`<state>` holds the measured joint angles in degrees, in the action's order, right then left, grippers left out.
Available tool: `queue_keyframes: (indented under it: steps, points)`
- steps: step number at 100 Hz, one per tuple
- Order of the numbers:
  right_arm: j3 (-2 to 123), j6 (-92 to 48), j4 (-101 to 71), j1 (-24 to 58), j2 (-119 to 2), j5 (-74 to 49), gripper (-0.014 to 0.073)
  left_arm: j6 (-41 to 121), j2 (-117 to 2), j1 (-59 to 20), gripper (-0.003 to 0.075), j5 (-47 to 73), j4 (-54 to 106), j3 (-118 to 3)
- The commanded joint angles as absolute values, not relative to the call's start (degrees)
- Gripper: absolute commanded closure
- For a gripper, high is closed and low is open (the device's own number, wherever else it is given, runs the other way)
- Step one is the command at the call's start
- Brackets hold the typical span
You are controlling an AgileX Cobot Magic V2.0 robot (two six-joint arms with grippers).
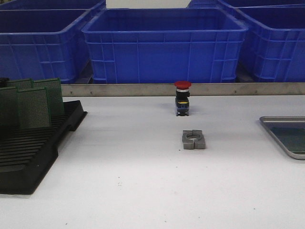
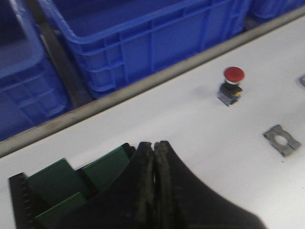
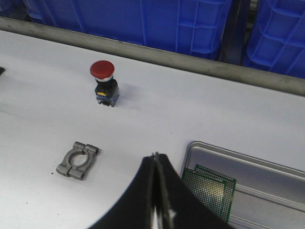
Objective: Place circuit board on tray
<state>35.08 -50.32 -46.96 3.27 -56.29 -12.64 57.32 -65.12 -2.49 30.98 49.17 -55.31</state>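
Observation:
Four green circuit boards [image 1: 33, 102] stand upright in the black slotted rack [image 1: 28, 152] at the left; they also show in the left wrist view [image 2: 102, 167]. The silver-grey tray [image 1: 290, 133] lies at the right edge of the table. In the right wrist view the tray [image 3: 248, 157] holds one green circuit board [image 3: 209, 188] lying flat. My left gripper [image 2: 153, 144] is shut and empty, above the rack beside the standing boards. My right gripper [image 3: 156, 155] is shut and empty, high above the table. Neither gripper shows in the front view.
A red push button [image 1: 182, 98] stands mid-table near the back. A grey metal clamp block [image 1: 194, 140] lies in front of it. Large blue bins [image 1: 164, 45] line the back behind a metal rail [image 1: 143, 89].

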Motion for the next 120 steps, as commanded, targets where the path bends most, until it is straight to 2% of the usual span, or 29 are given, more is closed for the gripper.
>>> queue_keyframes:
  steps: [1,30,69,85,120]
  points:
    - [33.8,-51.7,-48.0,6.0,-51.3,-5.2,0.0653,56.6,-58.6,-2.4,0.0741,21.2,51.7,-51.2]
    - [23.2,-51.9,-48.0,9.1,-33.7,0.0,0.0653,56.7,-39.0,-2.4,0.0741,7.1,52.0,-33.1]
    - [14.0,-51.9,-48.0,9.1,-10.5,-1.9,0.0653,56.7,-17.3,-2.4,0.0741,5.4,53.6,-21.2]
    - [13.8,-51.9,-48.0,9.0,-8.2,-4.0,0.0653,56.7,-13.6,-2.4,0.0741,5.4,53.6,-20.5]
    - [13.8,-51.9,-48.0,9.0,-8.2,-4.1,0.0653,56.7,-13.6,-2.4,0.0741,5.7,53.6,-20.4]
